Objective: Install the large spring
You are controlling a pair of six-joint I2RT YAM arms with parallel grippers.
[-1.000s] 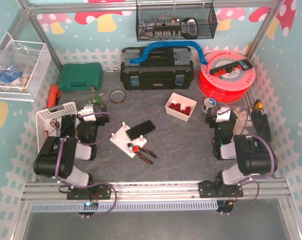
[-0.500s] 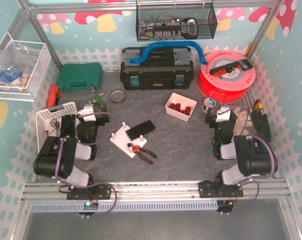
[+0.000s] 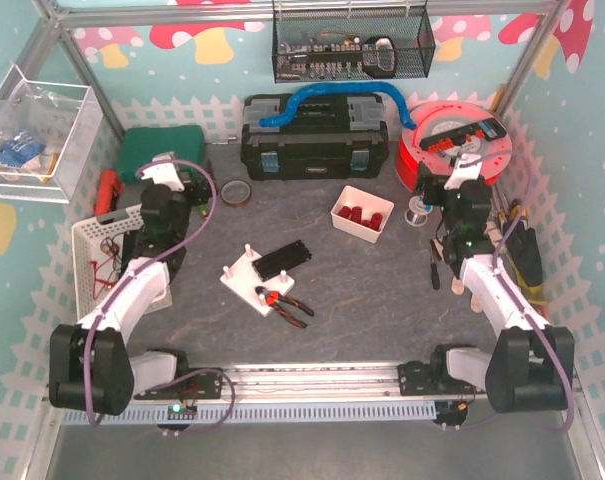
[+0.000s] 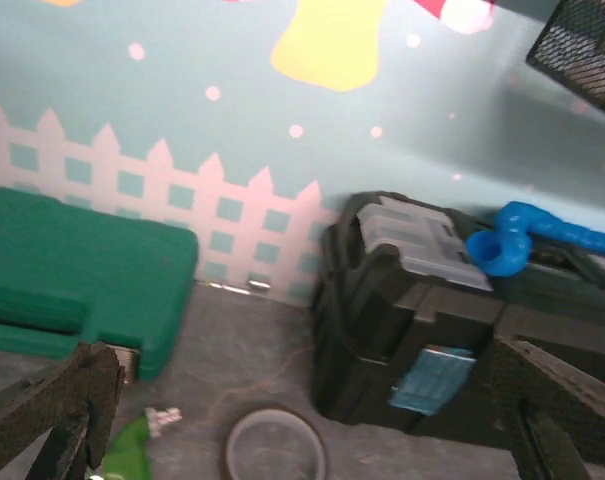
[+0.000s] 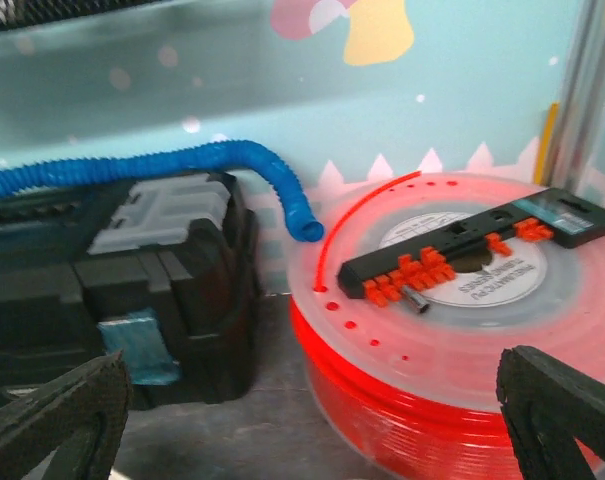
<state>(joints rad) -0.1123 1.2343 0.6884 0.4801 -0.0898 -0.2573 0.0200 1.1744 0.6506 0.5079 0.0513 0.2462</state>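
Note:
A white base plate (image 3: pixel 248 277) with upright pegs lies in the middle of the table, with a black block (image 3: pixel 283 260) on its far right edge. I cannot make out a large spring in any view. My left gripper (image 3: pixel 170 172) is raised at the back left, open and empty, facing the back wall; in its wrist view (image 4: pixel 302 425) the fingers (image 4: pixel 57 405) stand wide apart. My right gripper (image 3: pixel 463 166) is raised at the back right beside the red spool (image 3: pixel 452 150), open and empty; its wrist view (image 5: pixel 312 425) shows the spool (image 5: pixel 462 340) just ahead.
Red-handled pliers (image 3: pixel 283 302) lie beside the plate. A white bin (image 3: pixel 363 213) holds red parts. A black toolbox (image 3: pixel 314 140) with a blue hose, a green case (image 3: pixel 160 152) and a round lid (image 3: pixel 237 192) are at the back. A white basket (image 3: pixel 104 252) stands at the left.
Both arms have unfolded from their low pose near the front and reached up and toward the back; the grippers now face the back wall. Nothing on the table has moved.

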